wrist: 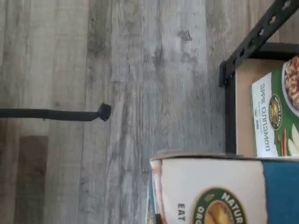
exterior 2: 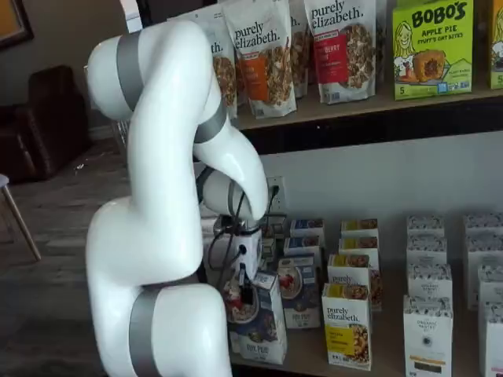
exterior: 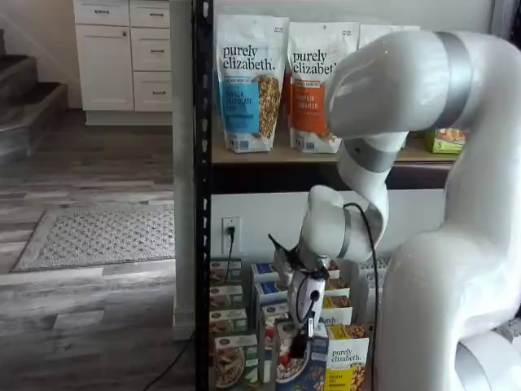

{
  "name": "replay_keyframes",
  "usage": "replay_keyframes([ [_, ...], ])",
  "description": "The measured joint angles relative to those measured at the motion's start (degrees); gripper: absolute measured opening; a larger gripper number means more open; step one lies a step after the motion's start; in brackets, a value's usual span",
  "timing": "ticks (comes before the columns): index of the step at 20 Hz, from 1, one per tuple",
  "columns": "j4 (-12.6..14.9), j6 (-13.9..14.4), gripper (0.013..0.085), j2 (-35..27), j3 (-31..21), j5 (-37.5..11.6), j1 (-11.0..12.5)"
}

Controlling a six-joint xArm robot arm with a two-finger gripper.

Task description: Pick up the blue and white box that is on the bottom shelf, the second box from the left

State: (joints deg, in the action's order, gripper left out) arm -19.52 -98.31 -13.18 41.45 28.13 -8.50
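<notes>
Gripping now: my fingers (exterior 2: 244, 297) are closed on the top edge of the blue and white box (exterior 2: 263, 323), low in both shelf views. No gap shows between them; the black tips sit against the picture of the bowl with red berries.

Progress
- Reach and grasp: done, by the look of it.
- Box position: upright at the front of the bottom shelf (exterior 2: 387, 353), forward of the row behind it, with the yellow "purely elizabeth" box (exterior 2: 346, 334) just beside it.
- Lift: cannot tell. Its lower edge sits close to the shelf's front lip in a shelf view, and no clear gap shows under it.
- Left to do, as I judge it: raise it free and draw it out past the neighbours.

What each view adds
- Wrist view: the box's white and blue face fills the near field, very close to the camera, which fits a box in hand. Beyond it lie grey plank floor (wrist: 140, 70), a black rack post (wrist: 229, 112) and a green-fronted box (wrist: 273, 116). My fingers do not show there.
- Shelf views: both show fingers and box together, plus the upper tier of bags, which the wrist view lacks.
- One shelf view shows the box (exterior: 295, 366) cut off by the lower frame edge, so its base is unreadable there.
</notes>
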Motion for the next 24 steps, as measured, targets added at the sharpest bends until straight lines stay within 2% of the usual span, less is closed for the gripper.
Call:
replay_keyframes([
  [9, 6.76, 7.46, 0.045, 10.87, -4.26, 5.86, -0.66],
  [24, 8.77, 11.7, 0.045, 25.62, -7.91, 18.13, -1.79],
])
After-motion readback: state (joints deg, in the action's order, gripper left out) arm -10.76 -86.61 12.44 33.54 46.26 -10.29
